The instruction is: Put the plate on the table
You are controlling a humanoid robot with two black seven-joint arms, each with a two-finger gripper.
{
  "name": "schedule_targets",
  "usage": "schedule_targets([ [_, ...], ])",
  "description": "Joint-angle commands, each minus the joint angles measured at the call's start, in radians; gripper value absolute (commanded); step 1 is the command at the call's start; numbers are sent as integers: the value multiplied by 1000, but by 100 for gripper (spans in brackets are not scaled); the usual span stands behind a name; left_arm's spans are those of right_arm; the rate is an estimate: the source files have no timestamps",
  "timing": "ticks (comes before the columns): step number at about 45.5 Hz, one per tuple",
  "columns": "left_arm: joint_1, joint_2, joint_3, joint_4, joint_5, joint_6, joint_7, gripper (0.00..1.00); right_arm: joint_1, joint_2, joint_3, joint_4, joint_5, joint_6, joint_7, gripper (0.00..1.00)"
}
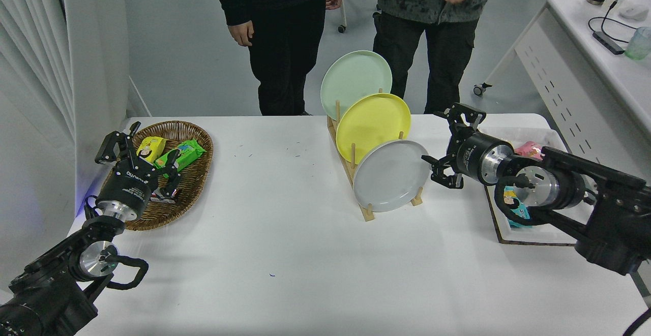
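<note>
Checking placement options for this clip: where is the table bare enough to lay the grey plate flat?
The table is bare between the wicker basket and wooden rack, and along the near edge. It is crowded right of the plate, where the open right gripper and white tray sit.

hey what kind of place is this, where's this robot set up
Most likely a robotics lab or test room, not a home. Two people stand watching at the far side of the white table, a side desk holds cables and cups, and staged props include a plate rack and a snack basket.
</note>
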Motion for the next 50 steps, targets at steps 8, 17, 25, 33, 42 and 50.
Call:
schedule_targets([
  [8,0,0,0,0,0,0,0,98,33,48,-36,-41,2,-46,-27,89],
  [17,0,0,0,0,0,0,0,98,51,75,-47,-104,-1,-42,-30,89],
  [25,0,0,0,0,0,0,0,98,54,120,-47,-139,-12,-29,-38,88],
  [33,0,0,0,0,0,0,0,98,56,140,-44,-139,-15,-25,-42,87],
  [42,0,0,0,0,0,0,0,98,56,151,-42,-141,-17,-25,-42,87],
  [50,0,0,0,0,0,0,0,98,60,164,-42,-158,-20,-23,-42,83],
])
